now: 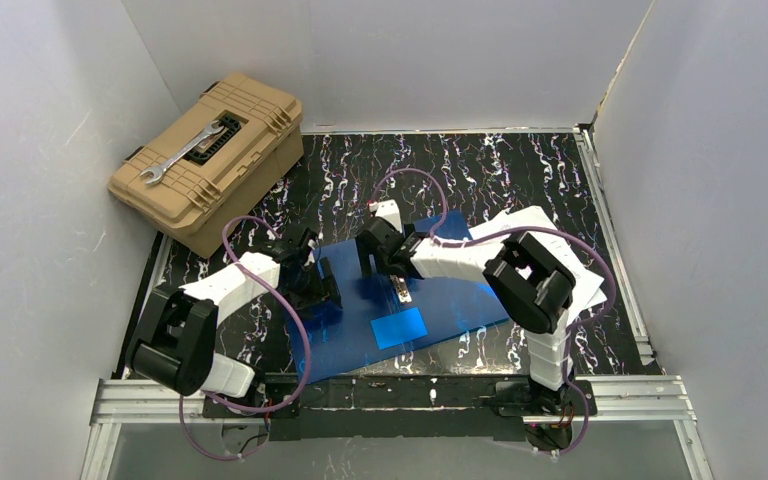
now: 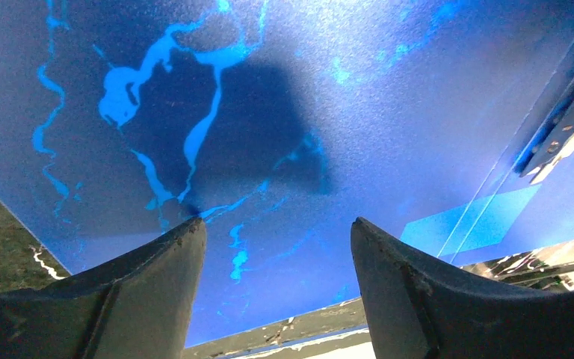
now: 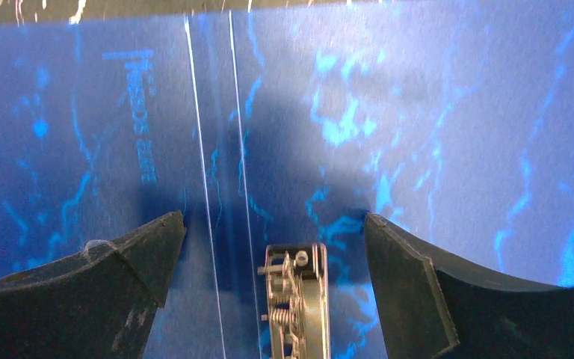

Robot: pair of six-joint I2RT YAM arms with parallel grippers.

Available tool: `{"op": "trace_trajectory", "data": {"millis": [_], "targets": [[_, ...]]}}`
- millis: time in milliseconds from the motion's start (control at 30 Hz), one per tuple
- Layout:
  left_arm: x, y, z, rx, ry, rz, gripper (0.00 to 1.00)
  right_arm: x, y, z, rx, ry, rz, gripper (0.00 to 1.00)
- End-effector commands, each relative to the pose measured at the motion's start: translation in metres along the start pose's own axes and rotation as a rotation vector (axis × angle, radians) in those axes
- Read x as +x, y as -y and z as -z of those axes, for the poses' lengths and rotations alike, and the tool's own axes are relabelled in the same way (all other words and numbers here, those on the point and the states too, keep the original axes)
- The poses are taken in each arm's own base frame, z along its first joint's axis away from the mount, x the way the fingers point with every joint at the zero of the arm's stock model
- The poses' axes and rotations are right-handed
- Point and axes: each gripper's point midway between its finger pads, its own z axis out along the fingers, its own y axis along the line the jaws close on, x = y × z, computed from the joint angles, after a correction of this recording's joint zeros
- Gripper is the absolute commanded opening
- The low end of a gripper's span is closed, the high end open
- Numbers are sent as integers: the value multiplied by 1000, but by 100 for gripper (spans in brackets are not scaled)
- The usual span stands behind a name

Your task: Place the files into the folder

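Spread left fingers (image 2: pixel 157 273) above open blue folder (image 1: pixel 355 345); spread right fingers (image 3: pixel 119 273) over its spine, metal clip (image 3: pixel 297 299) between them; files (image 1: pixel 550 228) to their right, on desk (image 1: pixel 460 160).

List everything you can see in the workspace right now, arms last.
folder: one, blue, open flat at the table's centre
square: one, light blue, on the folder's near part
clip: one, silver metal, along the folder's spine
papers: several overlapping, exact count unclear, white, right of the folder, partly under the right arm
toolbox: one, tan, far left corner
wrench: one, silver, on the toolbox lid
table: one, black with white marbling
left gripper: open, over the folder's left part
right gripper: open, over the clip
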Motion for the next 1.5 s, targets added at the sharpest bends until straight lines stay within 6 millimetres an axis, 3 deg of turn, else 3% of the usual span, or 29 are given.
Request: {"op": "trace_trajectory", "data": {"millis": [0,400,767,1200,1333,1467], "targets": [[8,-17,-20,-55,-15,9,70,84,34,21,111,-225,161,99],[8,-13,-22,-29,-7,29,70,112,28,77,112,-189,190,99],[6,-12,-17,-13,20,30,70,160,34,116,80,-227,183,99],[2,-7,-4,7,53,14,70,206,41,118,51,-354,117,99],[1,-4,-2,22,55,12,70,210,46,117,85,-359,112,99],[0,-1,2,31,60,5,70,201,45,119,115,-331,115,99]]}}
